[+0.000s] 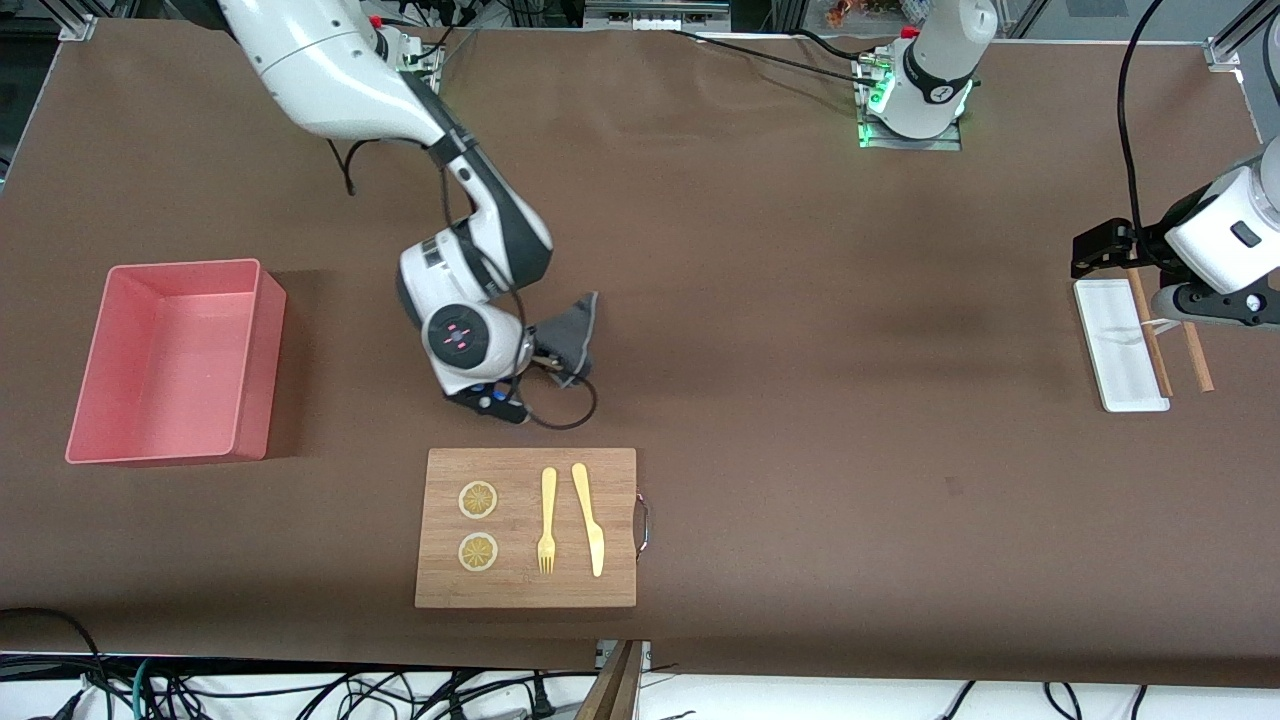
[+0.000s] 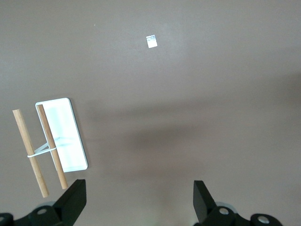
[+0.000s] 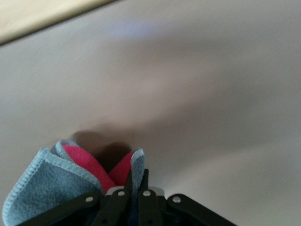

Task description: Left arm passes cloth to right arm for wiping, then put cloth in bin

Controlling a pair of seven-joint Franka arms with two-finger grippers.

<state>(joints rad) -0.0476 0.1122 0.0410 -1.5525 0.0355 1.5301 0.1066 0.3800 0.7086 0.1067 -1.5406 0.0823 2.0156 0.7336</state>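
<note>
My right gripper (image 1: 545,358) is shut on the cloth (image 1: 572,335), which hangs from it dark grey side out. It is low over the brown table, close to the cutting board (image 1: 520,470). In the right wrist view the fingers pinch a fold of the cloth (image 3: 47,183), grey outside and crimson inside, at the gripper (image 3: 136,176). The salmon-pink bin (image 1: 255,370) stands empty at the right arm's end of the table. My left gripper (image 1: 1100,250) is open and empty over the small white tray, and it also shows in the left wrist view (image 2: 139,188).
The cutting board carries two lemon slices (image 1: 478,500), a yellow fork (image 1: 547,520) and a knife (image 1: 588,515). A flat white tray (image 1: 1115,340) with wooden chopsticks (image 1: 1150,340) lies at the left arm's end; both show in the left wrist view (image 2: 63,136), (image 2: 30,150).
</note>
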